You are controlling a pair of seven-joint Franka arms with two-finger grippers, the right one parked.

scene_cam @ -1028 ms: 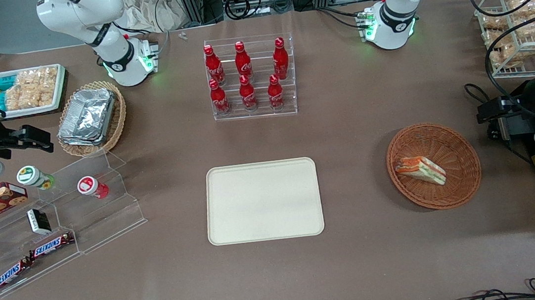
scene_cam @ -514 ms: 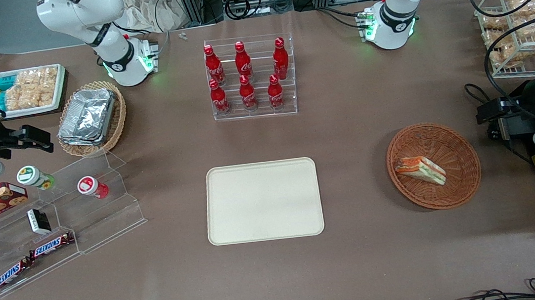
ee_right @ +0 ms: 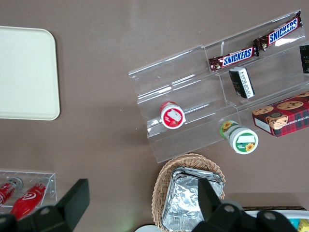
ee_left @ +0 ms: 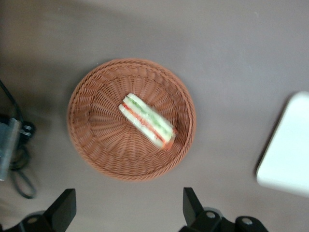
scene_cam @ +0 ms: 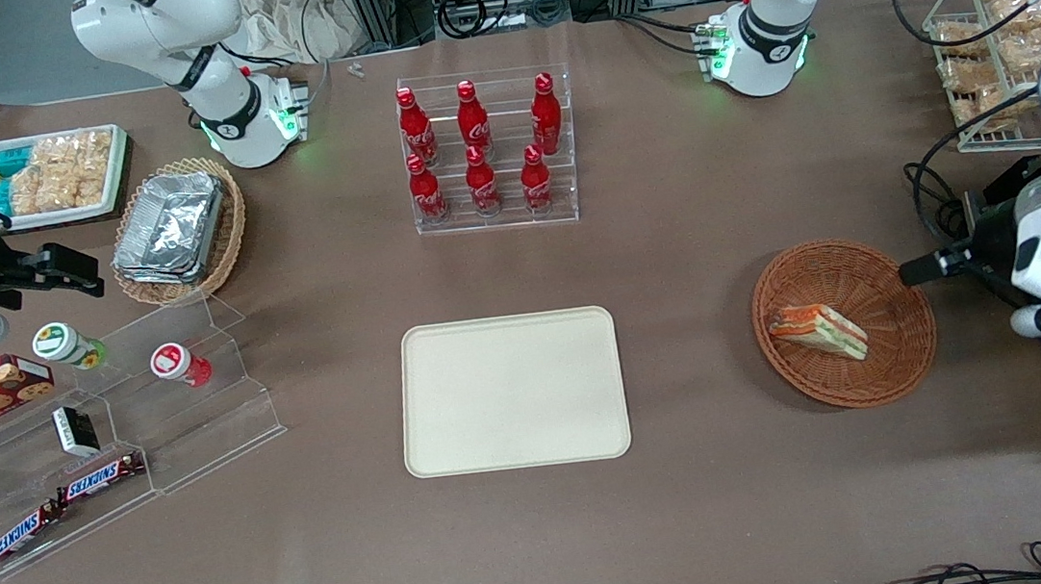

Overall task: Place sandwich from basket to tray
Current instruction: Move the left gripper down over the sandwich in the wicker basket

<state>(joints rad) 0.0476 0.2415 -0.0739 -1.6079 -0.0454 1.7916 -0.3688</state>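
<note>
While the left arm leans in over the working arm's end of the bench [scene_cam: 690, 245], its pincer [ee_left: 129, 212] hangs high above the bench with its two dark fingers [ee_left: 65, 208] spread wide apart and nothing between them. Below the pincer, and not touched by it, sits the round reddish-brown basket [ee_left: 96, 145]. On the weave near the basket's middle lies the sandwich [ee_left: 147, 120], on its side with its orange, pink and green layers showing along the cut edge. Seen from the front, a dark finger of the pincer sticks out from the arm's white wrist, which is just beside the basket's rim. Well away from the pincer, toward the middle of the bench, lies the cream tray [scene_cam: 512, 392], with nothing on it.
</note>
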